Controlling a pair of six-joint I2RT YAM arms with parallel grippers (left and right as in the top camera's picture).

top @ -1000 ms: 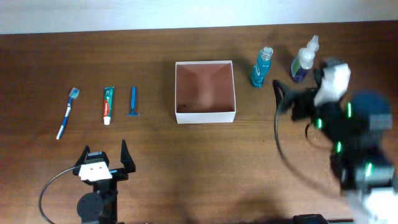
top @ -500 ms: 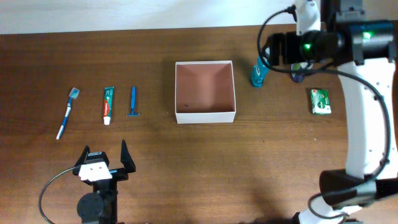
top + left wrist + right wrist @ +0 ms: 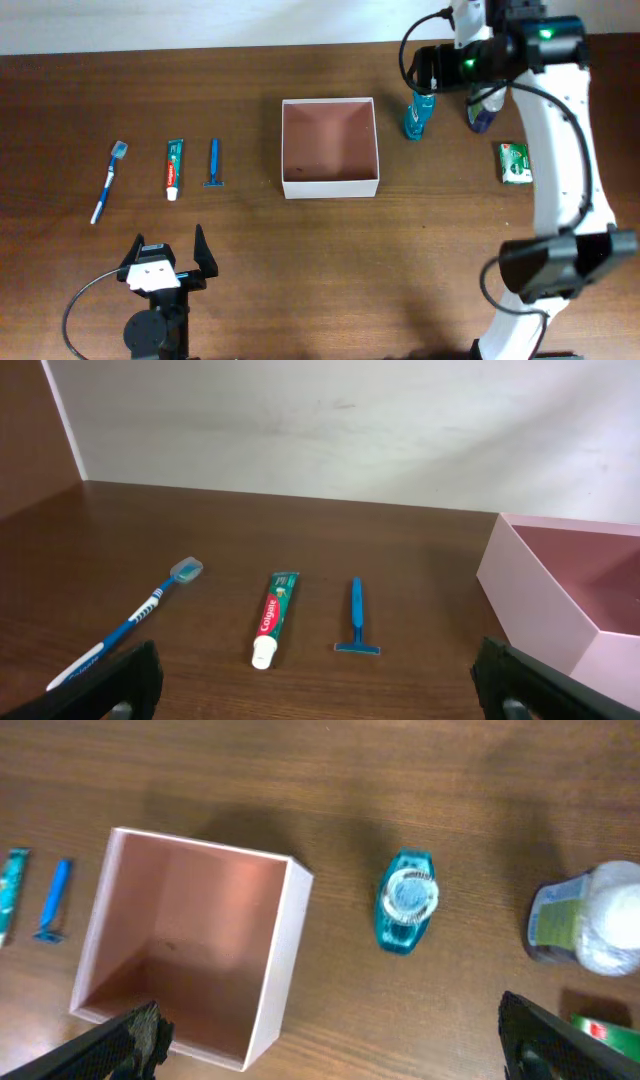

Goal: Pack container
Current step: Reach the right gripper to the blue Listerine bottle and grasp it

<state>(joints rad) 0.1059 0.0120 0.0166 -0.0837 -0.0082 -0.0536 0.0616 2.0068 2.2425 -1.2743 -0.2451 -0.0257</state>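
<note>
Right pincer: spread wide, empty, poised over upright teal bottle, nearer than left pincer, likewise wide and empty. Container: at desk centre, near bottle, to its left.

The wooden table bears a toothbrush, toothpaste and razor toward its left edge. Mid-table sits the container; toward the right edge, a teal bottle, dark bottle and green packet.

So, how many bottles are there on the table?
2. The teal bottle stands just right of the container; the white-capped bottle stands further right. None seems hidden.
</note>
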